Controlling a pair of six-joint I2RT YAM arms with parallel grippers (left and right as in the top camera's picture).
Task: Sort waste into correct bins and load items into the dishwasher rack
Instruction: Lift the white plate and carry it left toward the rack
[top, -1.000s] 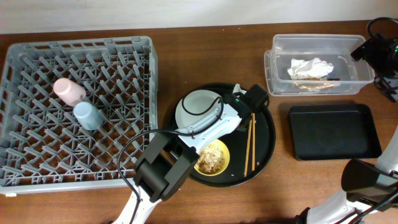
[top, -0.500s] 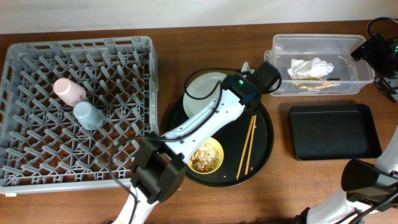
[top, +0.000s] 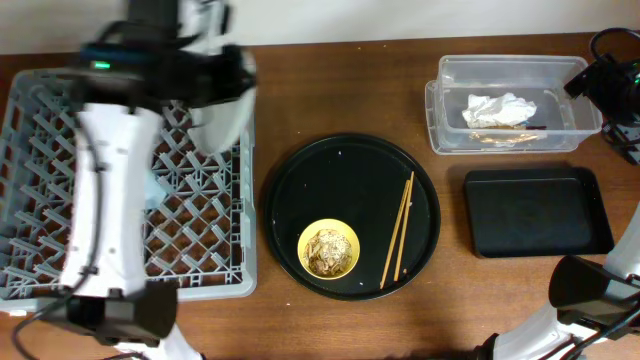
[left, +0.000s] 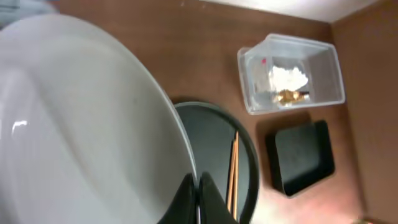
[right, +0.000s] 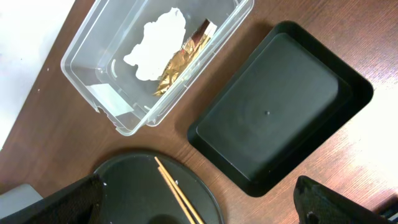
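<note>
Gripping plate (left: 81, 124) by rim: left gripper (left: 194, 186) pinched shut on its edge. We judge tilted hold suits slotting plate into rack (top: 200, 240), directly below gripper. Right gripper (right: 199, 205) spread wide, empty.

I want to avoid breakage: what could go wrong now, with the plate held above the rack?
The left gripper pinches the pale grey plate only at its rim, so it might slip or swing. The plate hangs near the right wall of the dishwasher rack; lowered off line, it could strike the wall or pegs instead of sliding between them.
</note>
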